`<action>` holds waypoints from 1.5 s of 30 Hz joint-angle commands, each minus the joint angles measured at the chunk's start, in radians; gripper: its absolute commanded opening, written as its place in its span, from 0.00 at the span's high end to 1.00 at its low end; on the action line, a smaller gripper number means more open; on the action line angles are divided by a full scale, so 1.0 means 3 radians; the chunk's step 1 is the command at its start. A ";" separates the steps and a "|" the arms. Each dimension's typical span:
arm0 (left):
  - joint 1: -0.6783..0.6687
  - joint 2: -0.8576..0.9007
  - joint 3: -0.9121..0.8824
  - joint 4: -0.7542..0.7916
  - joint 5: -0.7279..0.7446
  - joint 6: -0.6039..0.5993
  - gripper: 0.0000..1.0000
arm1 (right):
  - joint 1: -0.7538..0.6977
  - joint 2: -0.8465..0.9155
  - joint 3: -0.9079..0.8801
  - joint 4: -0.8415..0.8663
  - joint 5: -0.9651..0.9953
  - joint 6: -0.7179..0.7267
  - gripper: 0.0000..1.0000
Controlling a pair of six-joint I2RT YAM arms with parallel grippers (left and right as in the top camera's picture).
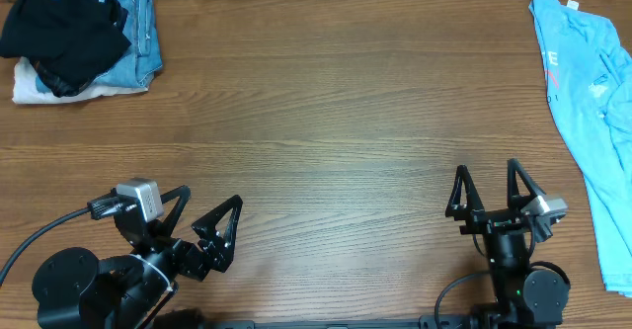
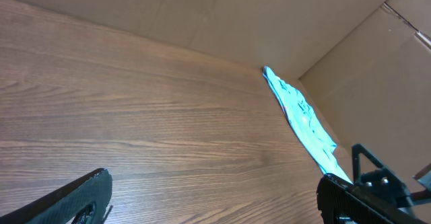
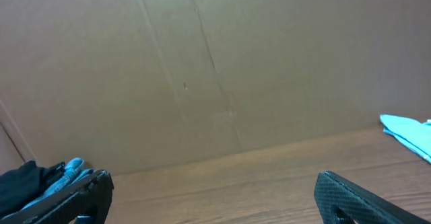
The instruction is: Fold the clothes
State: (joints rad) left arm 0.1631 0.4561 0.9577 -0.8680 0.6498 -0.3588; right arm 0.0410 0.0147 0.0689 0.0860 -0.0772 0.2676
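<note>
Left jaws and right jaws wide open, gripping nothing.
Black T-shirt [image 1: 64, 28] far ahead of left jaws; light blue T-shirt [image 1: 592, 122] beside right jaws, untouched, on worktop [image 1: 326, 122].

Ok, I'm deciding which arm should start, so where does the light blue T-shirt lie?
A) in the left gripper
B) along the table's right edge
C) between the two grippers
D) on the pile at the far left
B: the light blue T-shirt lies along the right edge of the table, on the side of the open right gripper.
</note>
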 commanded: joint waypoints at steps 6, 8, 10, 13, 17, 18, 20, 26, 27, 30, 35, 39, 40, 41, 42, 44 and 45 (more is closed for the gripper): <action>-0.0024 -0.0015 -0.0006 0.0001 -0.0019 0.0086 0.00 | 0.0010 -0.0039 -0.0203 0.0131 0.0027 -0.0137 0.00; -0.0024 -0.0015 -0.0006 0.0001 -0.0019 0.0086 0.00 | 0.0009 -0.0039 -0.0203 0.0097 0.0027 -0.0284 0.00; -0.0024 -0.0015 -0.0006 0.0001 -0.0019 0.0086 0.00 | 0.0010 -0.0039 -0.0203 -0.0022 0.0027 -0.0472 0.00; -0.0024 -0.0015 -0.0006 0.0001 -0.0019 0.0086 0.00 | 0.0009 -0.0039 -0.0203 -0.0315 0.0027 -0.0698 0.00; -0.0024 -0.0015 -0.0006 0.0001 -0.0019 0.0086 0.00 | 0.0009 -0.0039 -0.0203 -0.0552 0.0046 -0.0746 0.00; -0.0024 -0.0015 -0.0006 0.0003 -0.0019 0.0086 0.00 | 0.0009 -0.0039 -0.0203 -0.0554 0.0056 -0.0746 0.00; -0.0024 -0.0015 -0.0006 0.0003 -0.0019 0.0086 0.00 | 0.0010 -0.0039 -0.0203 -0.0553 0.0052 -0.0743 0.00; -0.0024 -0.0015 -0.0006 0.0003 -0.0019 0.0086 0.00 | 0.0013 -0.0039 -0.0203 -0.0551 0.0052 -0.0744 0.00; -0.0024 -0.0015 -0.0006 0.0001 -0.0019 0.0086 0.00 | 0.0013 -0.0039 -0.0203 -0.0551 0.0052 -0.0744 0.00; -0.0024 -0.0015 -0.0006 0.0001 -0.0019 0.0086 0.00 | 0.0013 -0.0039 -0.0203 -0.0551 0.0052 -0.0744 0.00; -0.0024 -0.0015 -0.0006 0.0001 -0.0019 0.0086 0.00 | 0.0013 -0.0039 -0.0203 -0.0551 0.0052 -0.0744 0.00; -0.0024 -0.0015 -0.0006 0.0001 -0.0019 0.0086 0.00 | 0.0013 -0.0039 -0.0203 -0.0551 0.0052 -0.0744 0.00; -0.0024 -0.0015 -0.0006 0.0003 -0.0019 0.0086 0.00 | 0.0013 -0.0039 -0.0203 -0.0551 0.0052 -0.0744 0.00; -0.0024 -0.0015 -0.0006 0.0001 -0.0019 0.0086 0.00 | 0.0013 -0.0039 -0.0203 -0.0551 0.0052 -0.0744 0.00; -0.0024 -0.0015 -0.0006 0.0001 -0.0019 0.0086 0.00 | 0.0013 -0.0039 -0.0203 -0.0551 0.0052 -0.0744 0.00; -0.0024 -0.0015 -0.0006 0.0003 -0.0019 0.0086 0.00 | 0.0013 -0.0039 -0.0203 -0.0551 0.0052 -0.0744 0.00; -0.0024 -0.0015 -0.0006 0.0001 -0.0019 0.0086 0.00 | 0.0013 -0.0039 -0.0203 -0.0551 0.0052 -0.0744 0.00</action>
State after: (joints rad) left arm 0.1631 0.4561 0.9577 -0.8680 0.6498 -0.3592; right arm 0.0410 0.0147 0.0181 -0.0834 -0.0708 0.0513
